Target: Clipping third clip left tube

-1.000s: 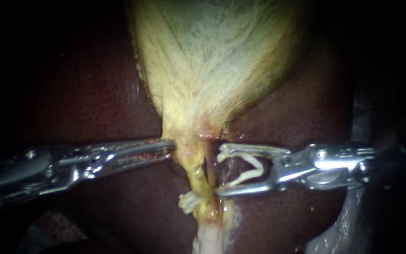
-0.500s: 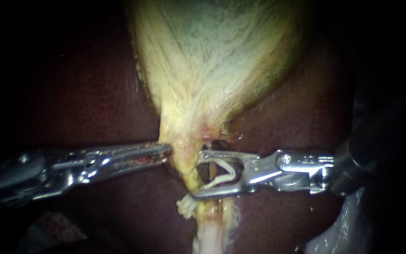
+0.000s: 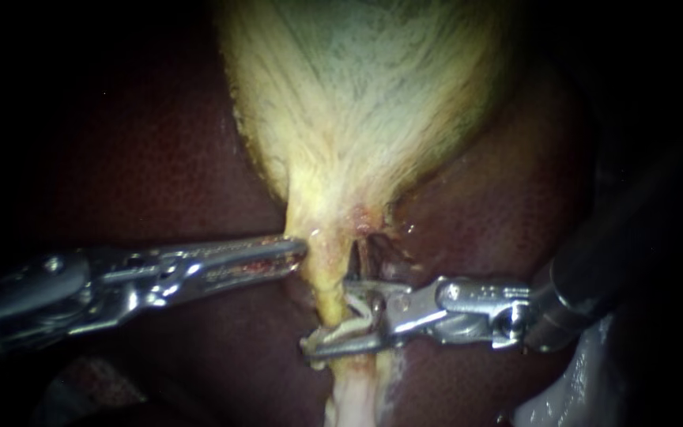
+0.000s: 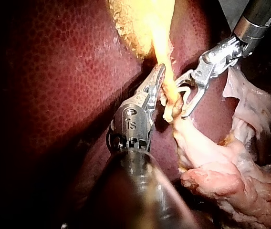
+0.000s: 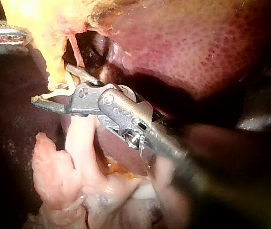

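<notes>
In the endoscope view the yellow left tube (image 3: 322, 277) runs down from the gallbladder (image 3: 357, 103). My right instrument (image 3: 326, 318) reaches in from the right, its jaws on either side of this tube. They are still open, holding an open white clip (image 3: 353, 323) around the tube. The right wrist view shows the same: right instrument (image 5: 51, 85), clip (image 5: 59, 88), tube (image 5: 52, 52). My left instrument (image 3: 292, 250) lies shut, its tip against the tube's left side just above. In the left wrist view it (image 4: 159, 76) rests beside the tube (image 4: 166, 71), facing the right instrument (image 4: 181, 98).
Dark red liver (image 3: 136, 158) surrounds the gallbladder on both sides. A thin reddish tube (image 3: 355, 257) runs just to the right of the yellow one. Pale, loose tissue (image 3: 353, 395) hangs below the clip site and is bulkier in the wrist views (image 5: 59, 181).
My right instrument has moved left and down, passing its jaws around the left tube; the jaws and clip are still open. My left instrument has stayed against the tube.
</notes>
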### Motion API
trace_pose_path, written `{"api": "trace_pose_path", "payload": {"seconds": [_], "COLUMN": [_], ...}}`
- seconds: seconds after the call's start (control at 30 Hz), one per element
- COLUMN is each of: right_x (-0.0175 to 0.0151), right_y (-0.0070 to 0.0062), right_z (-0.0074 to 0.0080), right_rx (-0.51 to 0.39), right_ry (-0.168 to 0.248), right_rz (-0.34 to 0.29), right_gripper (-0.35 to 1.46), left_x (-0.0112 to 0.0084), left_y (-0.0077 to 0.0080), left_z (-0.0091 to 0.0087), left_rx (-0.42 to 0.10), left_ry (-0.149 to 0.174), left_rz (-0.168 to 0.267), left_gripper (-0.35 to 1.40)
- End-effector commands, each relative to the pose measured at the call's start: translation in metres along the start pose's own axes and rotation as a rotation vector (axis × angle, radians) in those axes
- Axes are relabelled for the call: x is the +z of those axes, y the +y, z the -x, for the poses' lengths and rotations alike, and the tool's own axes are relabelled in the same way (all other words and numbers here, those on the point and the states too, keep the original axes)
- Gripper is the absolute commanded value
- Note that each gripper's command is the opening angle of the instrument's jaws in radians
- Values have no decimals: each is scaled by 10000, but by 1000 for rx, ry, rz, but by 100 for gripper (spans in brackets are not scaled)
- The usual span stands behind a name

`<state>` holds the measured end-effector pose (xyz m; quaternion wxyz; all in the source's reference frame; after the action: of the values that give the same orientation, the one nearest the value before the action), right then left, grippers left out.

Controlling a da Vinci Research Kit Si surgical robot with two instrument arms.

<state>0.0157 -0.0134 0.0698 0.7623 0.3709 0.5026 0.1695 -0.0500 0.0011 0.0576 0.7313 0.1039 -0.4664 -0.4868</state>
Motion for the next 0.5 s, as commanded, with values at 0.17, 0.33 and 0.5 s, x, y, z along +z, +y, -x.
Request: {"api": "trace_pose_path", "payload": {"seconds": [0.17, 0.33, 0.5], "right_x": [6, -6, -24], "right_y": [-1, 8, 17], "right_z": [-12, -31, -59], "right_rx": [-5, 8, 15], "right_ry": [-7, 18, 39], "right_rz": [-11, 20, 64], "right_gripper": [53, 53, 52], "left_x": [4, 4, 5], "left_y": [-1, -2, -2], "left_z": [-2, -3, -4], "left_rx": [1, 2, 3], "left_ry": [1, 1, 1], "left_rz": [-5, -4, -7], "left_gripper": [-35, -35, -35]}}
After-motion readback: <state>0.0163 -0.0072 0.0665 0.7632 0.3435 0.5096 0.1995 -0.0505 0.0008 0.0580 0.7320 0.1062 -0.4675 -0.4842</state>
